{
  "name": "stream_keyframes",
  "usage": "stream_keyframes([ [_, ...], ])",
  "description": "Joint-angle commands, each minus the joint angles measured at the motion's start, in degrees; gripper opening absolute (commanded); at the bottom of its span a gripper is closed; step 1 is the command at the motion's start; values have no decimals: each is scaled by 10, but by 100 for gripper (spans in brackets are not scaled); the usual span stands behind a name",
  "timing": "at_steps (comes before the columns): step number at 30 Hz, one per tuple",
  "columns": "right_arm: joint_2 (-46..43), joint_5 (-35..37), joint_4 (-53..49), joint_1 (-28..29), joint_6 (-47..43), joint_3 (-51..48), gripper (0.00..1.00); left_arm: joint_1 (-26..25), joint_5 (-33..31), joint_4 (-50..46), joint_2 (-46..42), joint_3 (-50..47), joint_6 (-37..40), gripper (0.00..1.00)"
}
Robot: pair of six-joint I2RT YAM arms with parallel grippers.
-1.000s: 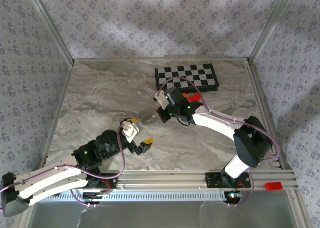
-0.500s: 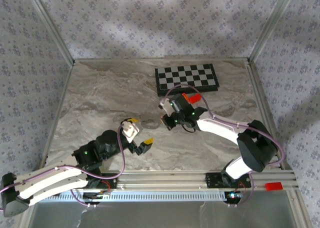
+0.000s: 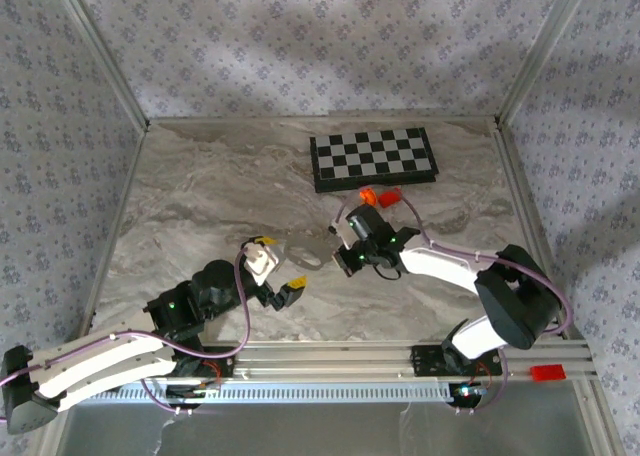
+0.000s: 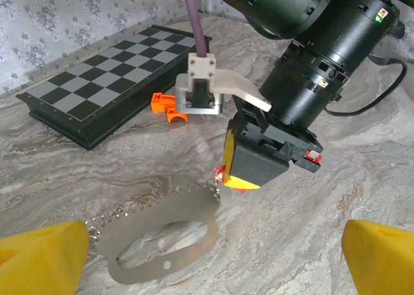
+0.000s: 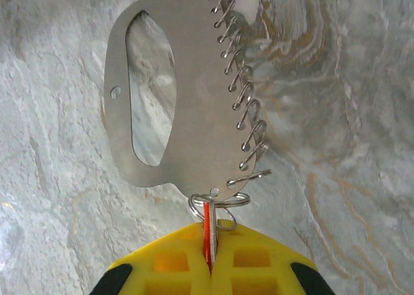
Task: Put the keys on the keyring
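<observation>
I saw the keyring (image 3: 306,251) lying flat near the middle of the table (image 3: 200,196), a little toward the near edge, between my two grippers. The right gripper (image 3: 340,257) was pointed down at the end of the keyring nearer the right edge. Its jaws were pressed together on the key (image 5: 207,231), and through the right wrist camera I could see the thin red tag clamped edge-on between the yellow pads (image 5: 174,262).

A small wire ring (image 5: 218,203) at the tip of the key sat right against the end of the keyring, beside the last of the wire loops (image 5: 242,107) running along one of its long edges. I could not tell whether that ring was hooked on or only touching.

The left gripper (image 3: 280,263) hovered just beside the keyring on the side toward the left edge. Its jaws were spread wide and held nothing, with one yellow tip on each side of the left wrist view and the keyring lying between them.

The chessboard (image 3: 372,158) lay along the far edge, right of centre. An orange piece and a red one lay just in front of it, apart from the keyring.
</observation>
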Motion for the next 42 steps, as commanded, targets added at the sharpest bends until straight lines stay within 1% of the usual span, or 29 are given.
stream_keyframes([
  [1,-18,-13,0,-5,20,-23,0,3,-6,19,-1,15,7,99],
  [13,-51,-24,7,-10,67,-88,0,6,0,37,27,25,12,99],
  [15,-59,-25,11,-11,76,-96,2,7,3,43,32,27,13,99],
  [21,-75,-23,16,-14,98,-119,14,12,14,50,46,34,15,100],
  [25,-95,-21,10,-14,114,-123,20,14,13,50,50,38,15,99],
  [30,-157,9,-18,-14,125,-133,30,18,6,50,55,41,11,99],
  [32,-192,29,-41,-14,123,-130,36,21,-8,46,59,45,6,100],
  [36,-271,78,-89,-15,103,-114,50,23,-46,34,67,55,-6,99],
  [39,-321,101,-119,-17,94,-105,55,27,-68,30,68,60,-13,100],
  [40,-336,112,-119,-19,91,-106,59,28,-79,28,67,61,-17,100],
  [42,-370,136,-120,-25,78,-109,73,31,-109,20,63,65,-27,100],
])
